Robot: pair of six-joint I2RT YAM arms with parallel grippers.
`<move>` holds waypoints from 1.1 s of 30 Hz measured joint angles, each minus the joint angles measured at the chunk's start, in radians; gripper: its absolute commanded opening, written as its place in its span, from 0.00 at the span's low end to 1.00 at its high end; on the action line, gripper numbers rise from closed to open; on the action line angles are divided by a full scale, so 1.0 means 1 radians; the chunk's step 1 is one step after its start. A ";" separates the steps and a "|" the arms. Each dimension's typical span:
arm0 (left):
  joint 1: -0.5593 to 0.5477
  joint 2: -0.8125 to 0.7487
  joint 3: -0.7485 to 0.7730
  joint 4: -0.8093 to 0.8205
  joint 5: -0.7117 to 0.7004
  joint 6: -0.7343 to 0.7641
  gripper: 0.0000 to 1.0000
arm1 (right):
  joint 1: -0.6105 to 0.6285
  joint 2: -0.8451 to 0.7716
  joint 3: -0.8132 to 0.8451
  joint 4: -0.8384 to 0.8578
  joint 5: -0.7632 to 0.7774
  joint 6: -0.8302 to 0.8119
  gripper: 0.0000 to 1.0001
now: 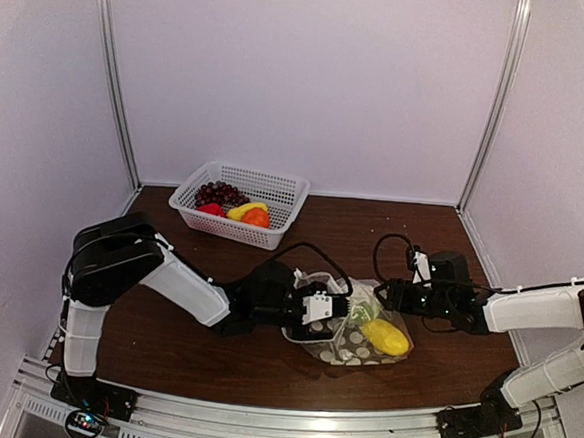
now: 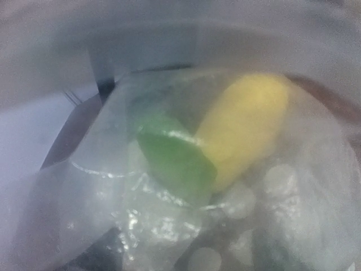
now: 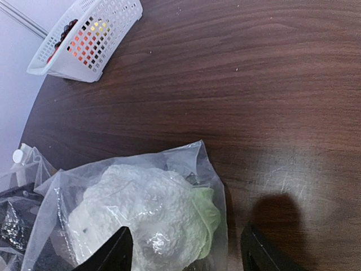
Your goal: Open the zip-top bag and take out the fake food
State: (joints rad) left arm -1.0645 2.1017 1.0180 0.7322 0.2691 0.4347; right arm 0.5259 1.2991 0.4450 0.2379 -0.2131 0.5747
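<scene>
Zip-top bag [image 1: 348, 351]: clear, white-dotted, crumpled, laid on the brown table [image 1: 262, 367] at front centre, between both grippers. Fake food is seen inside it: a yellow piece [image 1: 385, 337] and a white lumpy piece [image 3: 135, 209] with a green leaf [image 2: 175, 158]. The left gripper [image 1: 343, 308] is set against the bag's left side; its fingers are well apart. The right gripper [image 3: 186, 254] is held with fingers apart over the bag's right edge. A white basket [image 1: 274, 187], well behind, is stocked with a grape bunch [image 1: 219, 193] and red, yellow and orange pieces.

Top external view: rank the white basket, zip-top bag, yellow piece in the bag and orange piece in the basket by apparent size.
1-2. white basket and zip-top bag: look about alike, not ranked.
3. yellow piece.
4. orange piece, though it lies farther from the camera.
</scene>
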 measured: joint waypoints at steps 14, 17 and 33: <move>0.003 0.075 0.108 -0.008 -0.084 0.007 0.93 | -0.009 0.225 0.046 0.232 -0.113 -0.010 0.17; 0.003 0.086 0.129 -0.018 -0.113 0.008 0.96 | -0.003 0.248 0.053 0.256 -0.112 -0.006 0.07; 0.017 0.088 0.153 -0.050 -0.206 0.027 0.37 | 0.021 0.241 0.033 0.275 -0.116 -0.008 0.00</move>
State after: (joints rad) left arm -1.0477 2.1899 1.1713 0.6819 0.0628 0.4614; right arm 0.5468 1.5406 0.4782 0.5129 -0.3294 0.5671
